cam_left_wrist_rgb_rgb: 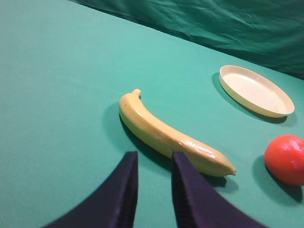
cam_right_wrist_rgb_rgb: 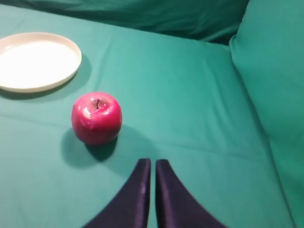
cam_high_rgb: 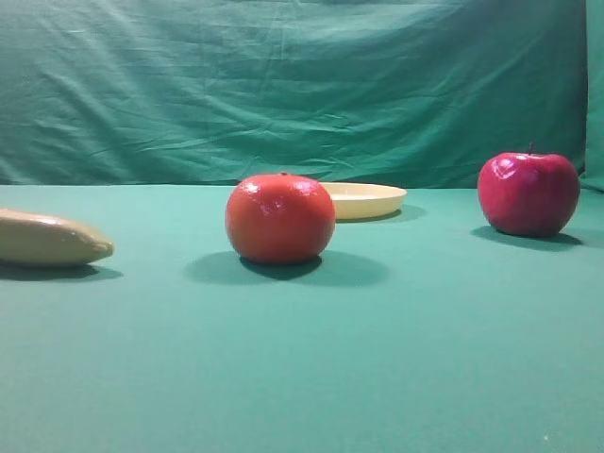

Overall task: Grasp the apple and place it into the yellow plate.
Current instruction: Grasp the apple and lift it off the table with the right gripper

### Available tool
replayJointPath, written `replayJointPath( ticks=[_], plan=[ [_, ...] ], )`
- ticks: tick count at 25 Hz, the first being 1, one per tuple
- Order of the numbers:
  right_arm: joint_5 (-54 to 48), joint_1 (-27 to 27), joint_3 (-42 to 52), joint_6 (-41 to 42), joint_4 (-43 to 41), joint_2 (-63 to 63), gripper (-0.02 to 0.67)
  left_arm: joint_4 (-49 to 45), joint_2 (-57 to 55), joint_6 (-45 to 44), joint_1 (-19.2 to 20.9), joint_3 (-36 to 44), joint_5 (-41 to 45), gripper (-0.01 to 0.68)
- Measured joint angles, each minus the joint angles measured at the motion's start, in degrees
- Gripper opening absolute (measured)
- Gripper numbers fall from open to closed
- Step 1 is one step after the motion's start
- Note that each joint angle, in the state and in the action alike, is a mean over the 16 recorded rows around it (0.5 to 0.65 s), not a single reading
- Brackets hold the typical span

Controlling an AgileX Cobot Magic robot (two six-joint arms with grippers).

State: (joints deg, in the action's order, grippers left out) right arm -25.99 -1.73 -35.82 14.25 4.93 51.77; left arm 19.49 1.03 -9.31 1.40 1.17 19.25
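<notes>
right gripper pinched fully closed, holding nothing. apple sat upright on the cloth just ahead and off to its left, clearly the nearer arm for it. yellow plate lay further ahead-left past the apple. left gripper slightly parted, empty, hovering by the banana instead.
</notes>
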Motion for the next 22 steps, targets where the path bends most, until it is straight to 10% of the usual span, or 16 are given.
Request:
replayJointPath(
  ticks=[13,22],
  plan=[
    [-7.0,-5.5,-15.4,3.2,4.2,22.2,0.02,0.0,0.0,0.0,0.0,0.0,0.0,0.157],
    [-7.1,-8.8,-22.6,3.5,4.1,34.3,0.308,0.0,0.0,0.0,0.0,0.0,0.0,0.157]
  ],
)
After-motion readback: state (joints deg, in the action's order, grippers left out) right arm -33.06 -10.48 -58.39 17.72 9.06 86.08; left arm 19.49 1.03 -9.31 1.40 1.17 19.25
